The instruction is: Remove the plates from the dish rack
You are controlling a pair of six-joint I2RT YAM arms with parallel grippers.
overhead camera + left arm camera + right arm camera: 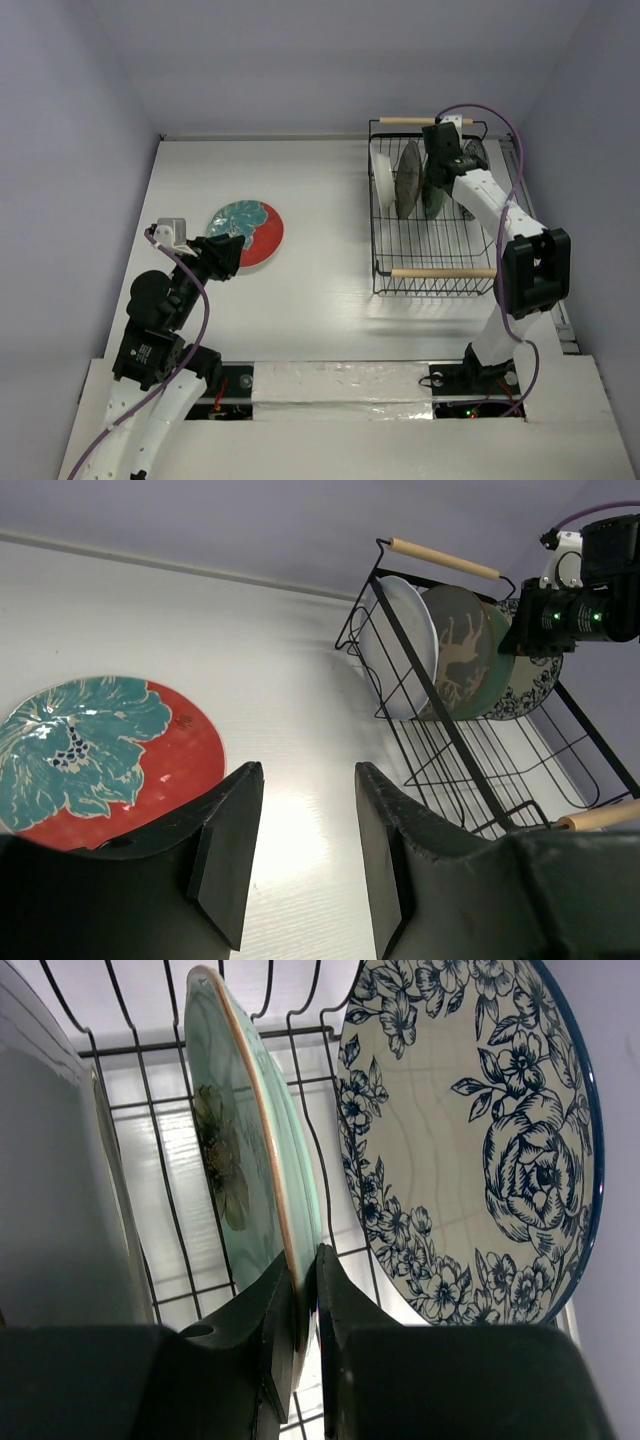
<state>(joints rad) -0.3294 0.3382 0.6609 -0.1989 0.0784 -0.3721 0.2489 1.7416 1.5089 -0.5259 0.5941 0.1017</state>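
Right fingers (268, 1335) are pinched on the teal-green plate (235, 1160), one of four remaining in the far-right dish rack (443, 272). Left fingers (225, 850) are spread beside the teal-and-red plate (250, 232), laid on the desk (320, 200).

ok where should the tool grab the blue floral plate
Probably its top rim, from straight above, one finger each side. The blue floral plate stands on edge in the dish rack, so only the upper rim is free, and the teal-green plate beside it leaves a gap for a finger.
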